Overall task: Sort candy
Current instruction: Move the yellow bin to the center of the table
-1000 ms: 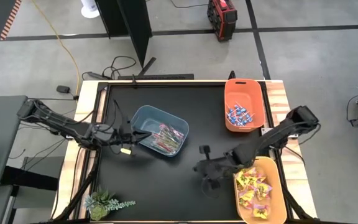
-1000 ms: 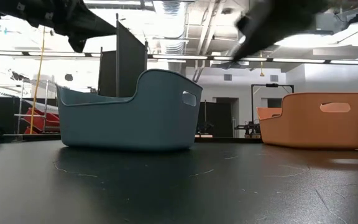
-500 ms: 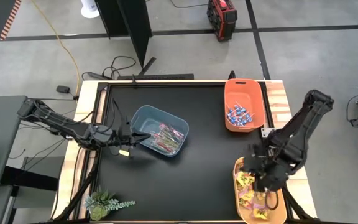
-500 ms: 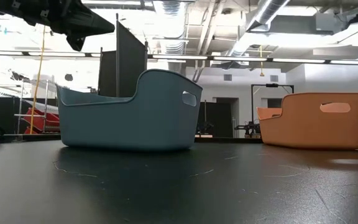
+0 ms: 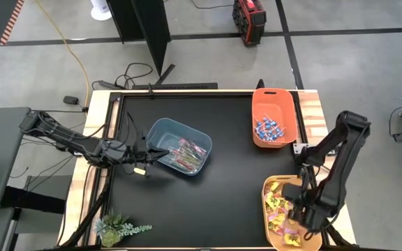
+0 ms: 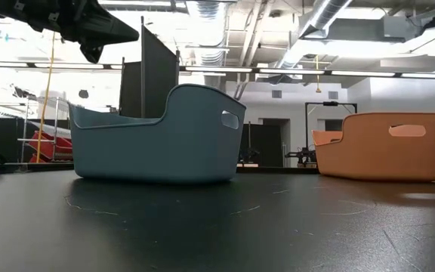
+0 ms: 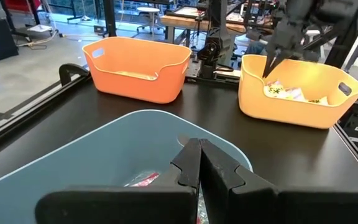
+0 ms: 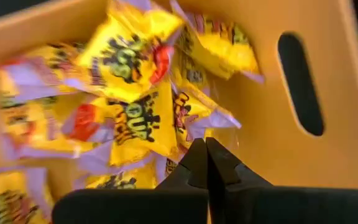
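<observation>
Your right end effector [image 8: 207,149] has swung off the middle of the black surface [image 5: 187,202] since a second ago and now hangs over the yellow plastic bin [image 5: 314,188] at the near right corner, fingers pressed together and holding nothing, its tip just above the yellow square candy packets with red print [image 8: 135,118] piled inside. Your left end effector [image 7: 199,163] has stayed put at the near wall of the blue-grey plastic bin [image 5: 160,132], fingers also closed with nothing between them. In that bin lie the slim pinkish clear-wrapped candy sticks [image 5: 189,153]. The blue-wrapped lollipops [image 5: 269,130] sit in the orange plastic bin [image 5: 274,97] at the far right of the surface, well apart from the blue-grey one. From the low view you see only the blue-grey and orange bins on the surface, with the left arm's dark end overhead. A small green artificial plant [image 5: 115,227] rests at the surface's near left corner.
</observation>
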Controlling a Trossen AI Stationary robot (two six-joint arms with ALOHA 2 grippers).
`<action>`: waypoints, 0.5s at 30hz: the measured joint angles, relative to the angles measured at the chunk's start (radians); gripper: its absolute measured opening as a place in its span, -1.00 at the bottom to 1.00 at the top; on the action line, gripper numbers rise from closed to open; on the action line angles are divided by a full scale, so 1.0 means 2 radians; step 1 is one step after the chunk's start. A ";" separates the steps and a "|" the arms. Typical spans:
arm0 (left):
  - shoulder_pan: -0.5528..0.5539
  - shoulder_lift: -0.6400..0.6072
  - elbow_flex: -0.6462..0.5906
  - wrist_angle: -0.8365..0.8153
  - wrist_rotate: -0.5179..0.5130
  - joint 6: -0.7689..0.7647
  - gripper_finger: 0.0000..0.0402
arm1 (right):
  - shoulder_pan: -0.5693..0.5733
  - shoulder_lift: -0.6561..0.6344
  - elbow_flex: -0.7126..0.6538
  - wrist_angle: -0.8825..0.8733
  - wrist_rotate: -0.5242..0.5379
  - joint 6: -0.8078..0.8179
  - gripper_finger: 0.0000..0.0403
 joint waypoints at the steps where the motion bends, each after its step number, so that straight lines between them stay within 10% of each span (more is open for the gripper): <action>1: 0.000 0.000 0.000 0.000 0.000 -0.002 -1.00 | -0.003 0.013 0.000 0.000 -0.007 0.005 -0.97; 15: -0.015 0.000 0.000 0.001 0.006 -0.009 -1.00 | -0.100 0.144 0.000 0.122 -0.036 -0.090 -0.97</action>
